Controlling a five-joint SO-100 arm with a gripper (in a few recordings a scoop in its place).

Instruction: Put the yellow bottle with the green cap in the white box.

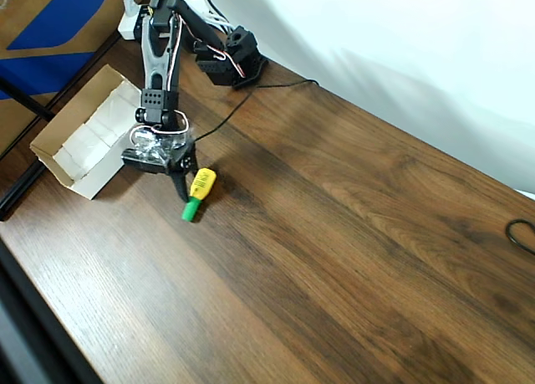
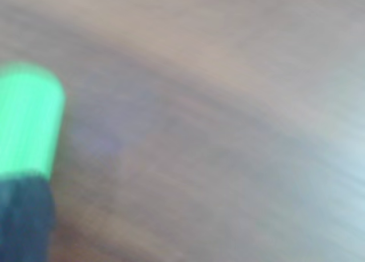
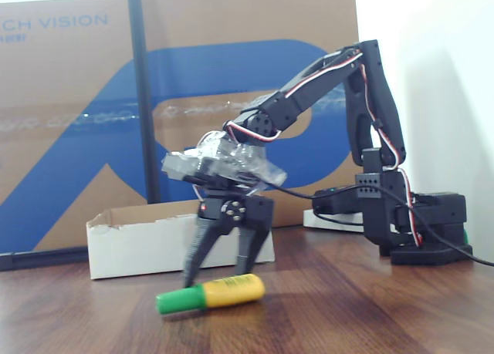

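The yellow bottle with the green cap [image 3: 211, 293] lay on the table [image 1: 351, 233] just beside the white box [image 1: 84, 145], under the gripper [image 3: 216, 271], whose fingers stood spread wide and empty.

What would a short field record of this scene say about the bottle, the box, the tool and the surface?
bottle: yellow bottle with the green cap, lying on its side on the table
box: white box, open-topped, nothing visible inside
tool: tool, fingers spread, lowered over the bottle, not closed on it
surface: wooden table
task state: bottle not yet in box
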